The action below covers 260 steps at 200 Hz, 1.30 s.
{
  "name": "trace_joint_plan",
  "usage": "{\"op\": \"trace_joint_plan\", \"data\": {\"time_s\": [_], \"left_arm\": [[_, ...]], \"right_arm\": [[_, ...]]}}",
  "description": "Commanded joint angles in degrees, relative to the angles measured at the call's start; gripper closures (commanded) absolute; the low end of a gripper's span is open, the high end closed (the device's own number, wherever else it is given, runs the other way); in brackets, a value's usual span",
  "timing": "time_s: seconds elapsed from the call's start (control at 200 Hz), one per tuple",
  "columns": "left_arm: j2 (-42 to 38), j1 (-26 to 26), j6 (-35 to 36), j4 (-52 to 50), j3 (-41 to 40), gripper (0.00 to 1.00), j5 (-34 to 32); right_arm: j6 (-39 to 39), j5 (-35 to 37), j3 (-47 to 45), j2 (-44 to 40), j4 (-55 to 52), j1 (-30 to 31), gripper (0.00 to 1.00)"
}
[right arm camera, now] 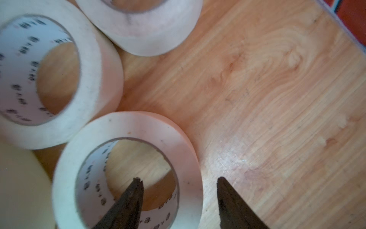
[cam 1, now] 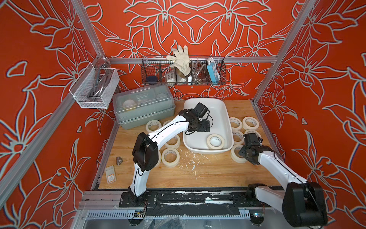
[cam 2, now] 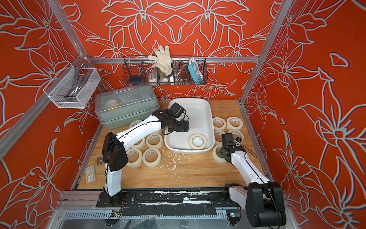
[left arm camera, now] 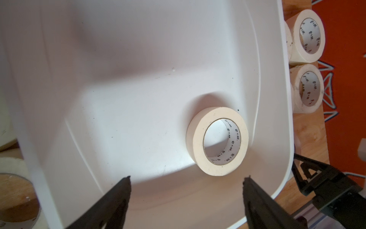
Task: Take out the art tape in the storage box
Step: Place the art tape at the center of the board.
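Art tape rolls (cam 1: 170, 157): twelve, several partly hidden by arms (cam 1: 168, 126). One in the storage box (cam 1: 221, 111); six on the counter (cam 1: 208, 174) to its left; five to its right. Lidded box (cam 1: 142, 103): one. Wire baskets (cam 1: 152, 69): two. Glove (cam 1: 181, 57): one. Metal fitting (cam 1: 119, 159): one. Packet (cam 1: 110, 174): one. Arms: two.

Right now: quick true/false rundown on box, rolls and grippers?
1. Exactly one roll lies in the box. True.
2. The left gripper holds a roll. False: it is open and empty, over the box.
3. The right gripper is open, its jaws straddling the wall of a table roll. True.
4. The grey bin has no lid. False: its lid is on.
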Motion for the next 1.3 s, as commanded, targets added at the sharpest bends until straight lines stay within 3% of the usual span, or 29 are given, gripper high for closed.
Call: {"op": "trace_joint_plan", "data": {"time_s": [0.0,0.21,0.42,0.651,0.986,1.296], "left_arm": [[0.62,0.22,2.68,0.98,-0.21,0.13,3.06],[1.18,0.13,7.09,3.37,-1.07,0.14,8.65],[4.29,-0.88,10.57,3.49,0.18,0.16,10.14],[11.13,-1.85,12.83,3.61,3.85,0.17,12.71],[18.02,-3.3,14.37,2.19,8.0,0.18,10.82],[21.48,-3.3,13.11,3.18,9.28,0.3,5.81]], "right_arm": [[-3.46,0.28,4.58,-4.12,-5.51,-0.09,0.34],[-8.56,-7.5,8.8,-10.12,-8.29,-0.1,0.31],[-12.11,-16.67,13.05,-8.71,-10.94,-0.01,0.33],[-14.66,-18.5,14.24,-5.4,-12.19,-0.01,0.32],[-14.37,-22.14,13.95,-6.12,-10.28,-0.01,0.34],[-14.1,-22.67,13.89,-6.23,-10.06,-0.01,0.36]]}}
